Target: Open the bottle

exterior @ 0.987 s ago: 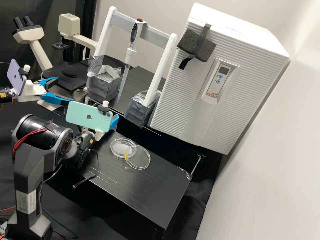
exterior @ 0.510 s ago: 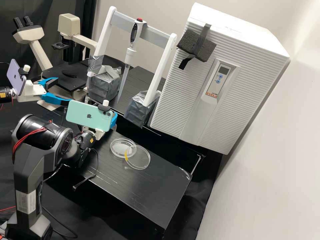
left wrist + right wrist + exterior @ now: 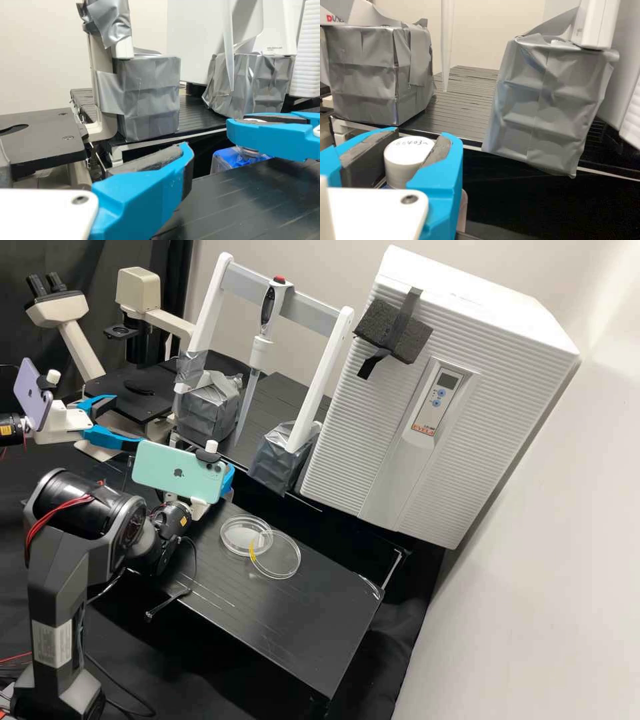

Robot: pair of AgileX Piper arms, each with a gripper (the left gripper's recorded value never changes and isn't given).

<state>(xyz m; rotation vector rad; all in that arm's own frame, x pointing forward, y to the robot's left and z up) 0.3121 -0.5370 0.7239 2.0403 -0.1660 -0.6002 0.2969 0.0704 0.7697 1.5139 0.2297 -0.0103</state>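
Observation:
A white, hand-marked bottle cap (image 3: 410, 159) sits between the pads of my right gripper (image 3: 407, 143), which is shut on it. In the high view that gripper (image 3: 228, 481) is at the far left corner of the raised black platform (image 3: 300, 620), mostly hidden by its mint-green phone. From the left wrist view, the bottle (image 3: 234, 161) holds blue liquid and stands under the right arm's blue finger (image 3: 272, 137). My left gripper (image 3: 127, 419) hovers open at the left, beside the microscope stage, apart from the bottle; one of its fingers (image 3: 150, 192) shows close up.
A pipette (image 3: 257, 353) hangs from a white stand with two tape-wrapped feet (image 3: 207, 407) (image 3: 280, 453). A large white ribbed machine (image 3: 433, 393) stands at the right. Two clear petri dishes (image 3: 260, 547) lie on the platform. A microscope (image 3: 87, 333) is at the back left.
The right arm with its phone has kept still. The left arm has kept still.

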